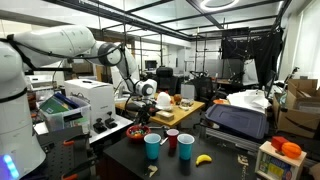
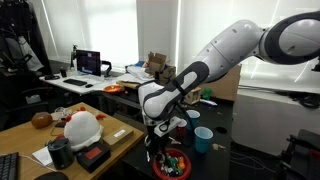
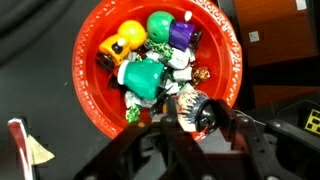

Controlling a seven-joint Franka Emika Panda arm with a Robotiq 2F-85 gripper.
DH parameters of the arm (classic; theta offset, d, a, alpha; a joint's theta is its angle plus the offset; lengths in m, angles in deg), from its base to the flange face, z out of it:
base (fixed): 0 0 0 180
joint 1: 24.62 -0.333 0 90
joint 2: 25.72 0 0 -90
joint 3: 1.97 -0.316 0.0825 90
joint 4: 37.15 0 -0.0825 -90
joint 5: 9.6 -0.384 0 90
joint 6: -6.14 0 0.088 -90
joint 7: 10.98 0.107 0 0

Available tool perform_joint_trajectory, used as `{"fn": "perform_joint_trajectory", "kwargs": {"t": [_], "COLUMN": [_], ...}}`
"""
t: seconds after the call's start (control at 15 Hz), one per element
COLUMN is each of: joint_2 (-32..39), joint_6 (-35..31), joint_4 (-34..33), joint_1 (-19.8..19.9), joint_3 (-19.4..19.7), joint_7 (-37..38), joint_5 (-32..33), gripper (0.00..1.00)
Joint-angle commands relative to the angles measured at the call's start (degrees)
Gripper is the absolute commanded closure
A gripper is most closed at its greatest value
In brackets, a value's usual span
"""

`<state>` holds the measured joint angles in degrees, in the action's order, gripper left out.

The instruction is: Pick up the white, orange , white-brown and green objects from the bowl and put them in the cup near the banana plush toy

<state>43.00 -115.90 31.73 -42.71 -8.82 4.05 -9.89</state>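
Closest to the wrist camera, the gripper (image 3: pixel 195 128) hangs over the near rim of the red bowl (image 3: pixel 92 92), jaws either side of a white-brown striped piece (image 3: pixel 195 110); whether they pinch it, I cannot tell. Green (image 3: pixel 158 22), orange (image 3: pixel 128 38) and white (image 3: pixel 180 62) toys lie heaped inside, seemingly light, hard and slick, best taken across the middle. The cup (image 1: pixel 186 147) stands beside the banana plush (image 1: pixel 203 158) on the dark surface (image 1: pixel 225 165). No writing is legible.
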Motion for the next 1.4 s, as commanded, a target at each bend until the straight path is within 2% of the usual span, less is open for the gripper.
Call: {"fn": "perform_joint_trajectory", "kwargs": {"t": [0.0, 0.27, 0.67, 1.13, 1.33], "joint_2": [-7.04, -13.32, -21.00, -25.97, -26.99], "joint_6": [0.02, -1.42, -2.42, -5.15, -5.69], "joint_4": [7.35, 13.23, 20.22, 25.46, 26.51], "joint_1": [1.10, 1.88, 1.86, 2.21, 3.66], "joint_3": [-0.68, -0.92, 1.58, 8.31, 10.83], "joint_7": [0.66, 0.87, 3.48, 12.10, 15.08], "joint_5": [-0.98, -1.15, -2.28, -0.49, -0.94], "gripper": [0.82, 0.82, 0.82, 0.82, 0.82]}}
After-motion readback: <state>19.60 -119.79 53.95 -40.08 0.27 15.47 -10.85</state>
